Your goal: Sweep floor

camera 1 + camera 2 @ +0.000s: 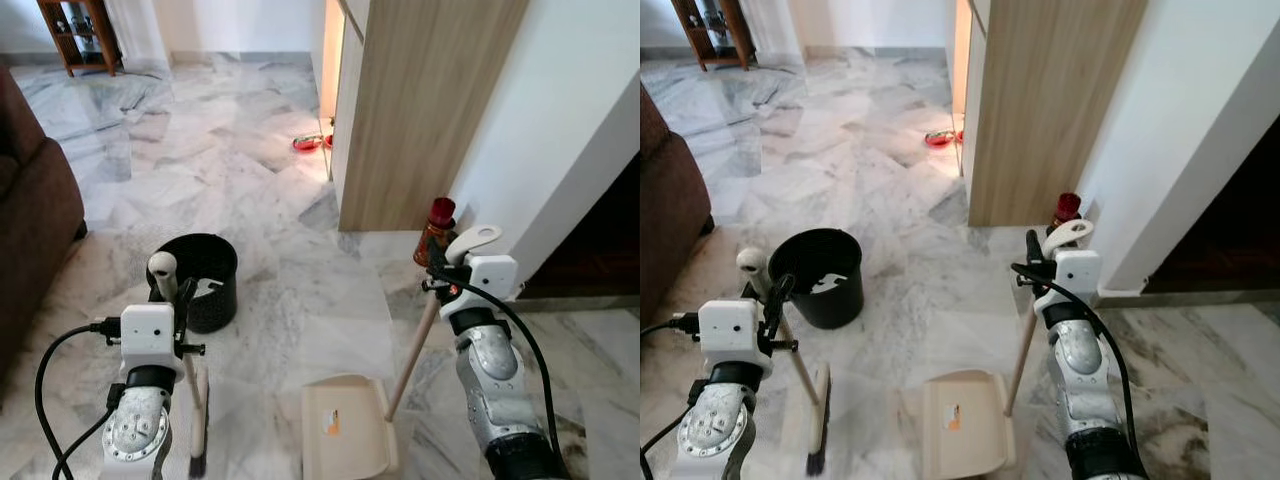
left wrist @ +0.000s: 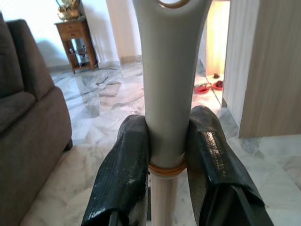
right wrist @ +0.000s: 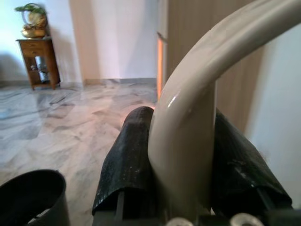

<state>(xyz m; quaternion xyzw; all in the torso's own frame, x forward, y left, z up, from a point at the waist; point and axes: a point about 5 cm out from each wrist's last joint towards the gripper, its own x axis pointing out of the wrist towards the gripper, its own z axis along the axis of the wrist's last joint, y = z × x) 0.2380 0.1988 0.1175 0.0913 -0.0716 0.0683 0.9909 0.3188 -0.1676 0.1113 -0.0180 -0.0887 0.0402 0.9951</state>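
Broom [image 1: 193, 400] clamped in left end effector [image 2: 167, 155], dustpan [image 1: 345, 425] (by handle) in right end effector [image 3: 181, 165]

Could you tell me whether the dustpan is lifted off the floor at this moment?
No, the dustpan rests flat on the marble floor, its handle held by the right gripper.

Grey-veined marble floor [image 1: 250, 150] gleams with daylight. A brown sofa [image 1: 30, 220] stands at the left, a wooden panel [image 1: 420, 110] and white wall [image 1: 560, 130] ahead-right, a small wooden shelf [image 1: 85, 35] far back.
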